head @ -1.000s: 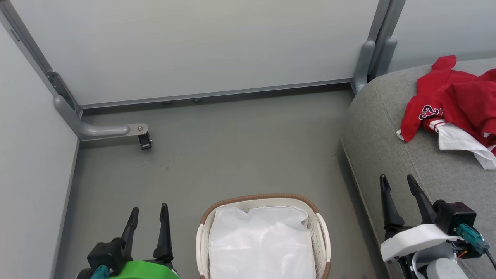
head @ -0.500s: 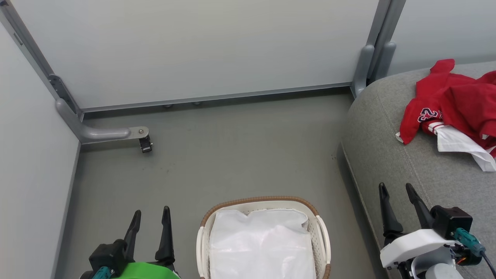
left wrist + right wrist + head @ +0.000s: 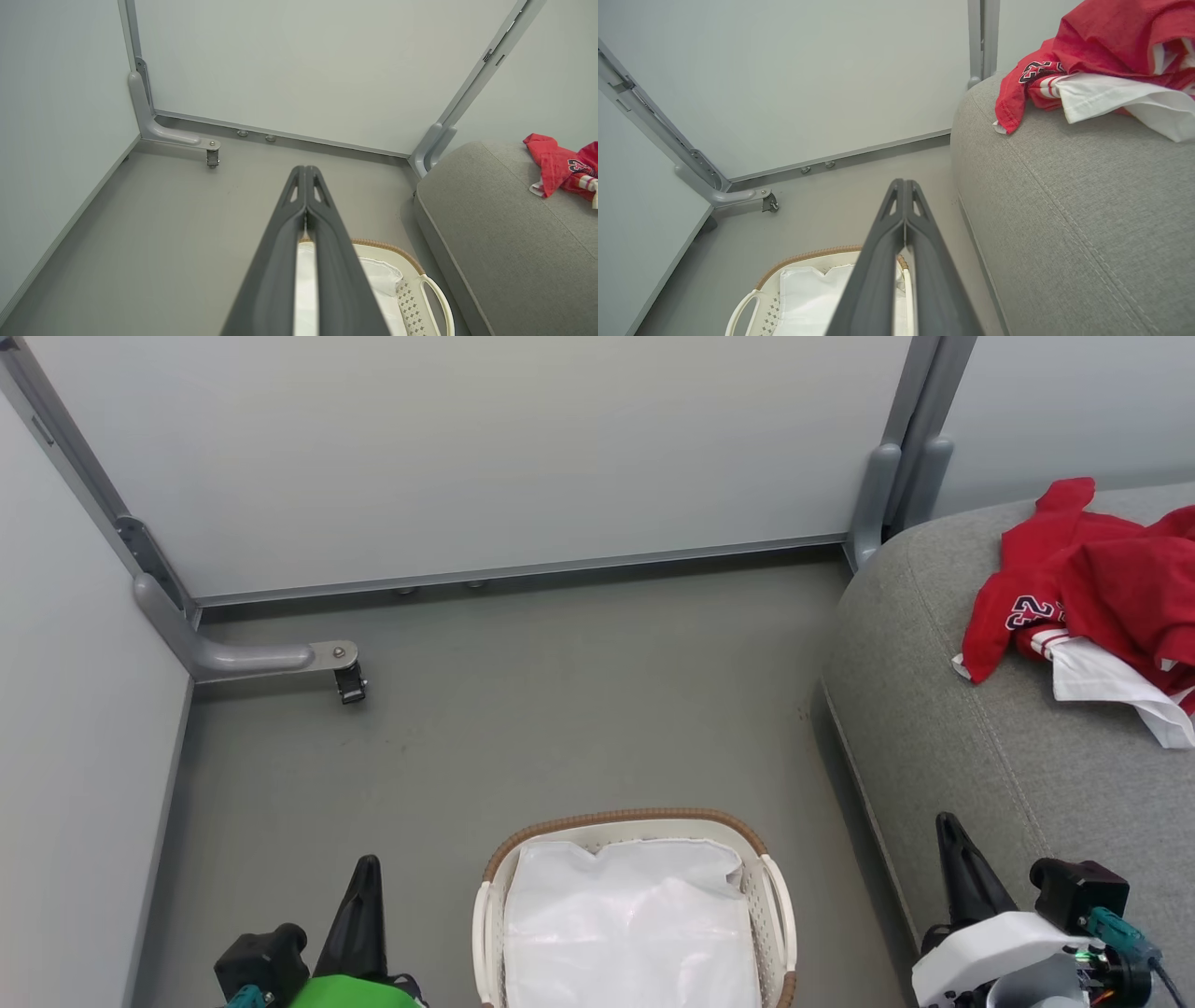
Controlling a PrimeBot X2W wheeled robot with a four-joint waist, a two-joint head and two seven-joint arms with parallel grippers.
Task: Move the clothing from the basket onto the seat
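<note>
The left gripper (image 3: 366, 870) and the right gripper (image 3: 951, 823) each have their fingers pressed together, holding nothing. Between them sits the basket (image 3: 624, 819), its white liner (image 3: 625, 924) showing. Ahead and right of the right gripper, the clothing (image 3: 1106, 583) lies on the seat (image 3: 934, 709).

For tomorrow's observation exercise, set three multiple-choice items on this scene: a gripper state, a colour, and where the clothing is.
1. The left gripper and the right gripper are: A both open; B both shut; C one open, one shut.
2. The woven rim of the basket is: A brown; B blue; C black.
3. The clothing lies: A in the basket; B on the seat; C in the right gripper.
Answers: 1 B, both are pressed closed in the wrist views; 2 A, a brown band tops the white wall; 3 B, the red heap rests on its grey fabric.
</note>
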